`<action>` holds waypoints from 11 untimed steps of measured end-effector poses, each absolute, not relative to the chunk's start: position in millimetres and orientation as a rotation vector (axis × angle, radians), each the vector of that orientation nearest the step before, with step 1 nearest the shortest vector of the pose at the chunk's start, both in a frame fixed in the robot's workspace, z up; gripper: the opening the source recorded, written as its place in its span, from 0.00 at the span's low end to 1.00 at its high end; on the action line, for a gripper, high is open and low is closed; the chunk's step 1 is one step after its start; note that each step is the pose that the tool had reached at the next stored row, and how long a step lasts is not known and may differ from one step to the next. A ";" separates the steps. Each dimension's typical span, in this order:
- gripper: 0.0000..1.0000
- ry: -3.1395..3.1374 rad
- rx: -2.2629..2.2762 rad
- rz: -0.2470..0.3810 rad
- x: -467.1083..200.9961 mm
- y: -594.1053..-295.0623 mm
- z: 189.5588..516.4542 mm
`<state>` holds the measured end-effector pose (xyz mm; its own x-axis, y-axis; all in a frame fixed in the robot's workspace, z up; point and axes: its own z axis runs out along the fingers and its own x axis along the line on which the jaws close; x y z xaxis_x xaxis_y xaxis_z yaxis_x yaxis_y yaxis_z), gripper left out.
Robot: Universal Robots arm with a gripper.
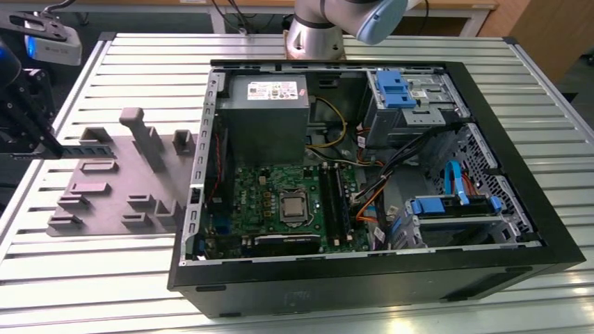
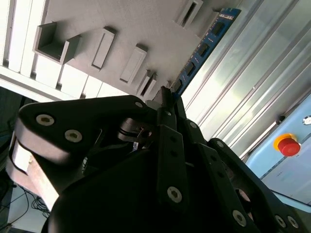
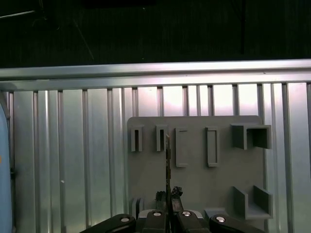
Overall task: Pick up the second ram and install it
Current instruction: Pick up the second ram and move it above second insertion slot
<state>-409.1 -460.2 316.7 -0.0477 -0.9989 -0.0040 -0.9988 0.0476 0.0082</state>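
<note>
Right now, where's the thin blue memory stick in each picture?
First wrist view: the blue memory stick, edge-on, pokes out of the gripper, in front of the grey slotted holder.
Second wrist view: its flat side slants from the gripper along the holder's edge.
Exterior view: it sticks out of the gripper at the left, over the holder.
Shared landmark: the holder, in all three.

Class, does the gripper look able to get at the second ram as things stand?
Likely yes: the gripper seems closed on the second ram, with nothing between them, over the grey holder tray.
</note>
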 end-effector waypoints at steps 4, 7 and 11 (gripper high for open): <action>0.14 -2.272 2.166 -0.014 -409.1 -460.2 317.8; 0.14 -2.272 2.166 -0.014 -409.2 -460.2 318.6; 0.14 -2.272 2.166 -0.014 -409.1 -460.2 319.6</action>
<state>-409.1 -460.2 319.6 -0.0477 -0.9989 -0.0039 -0.9988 0.0476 0.0082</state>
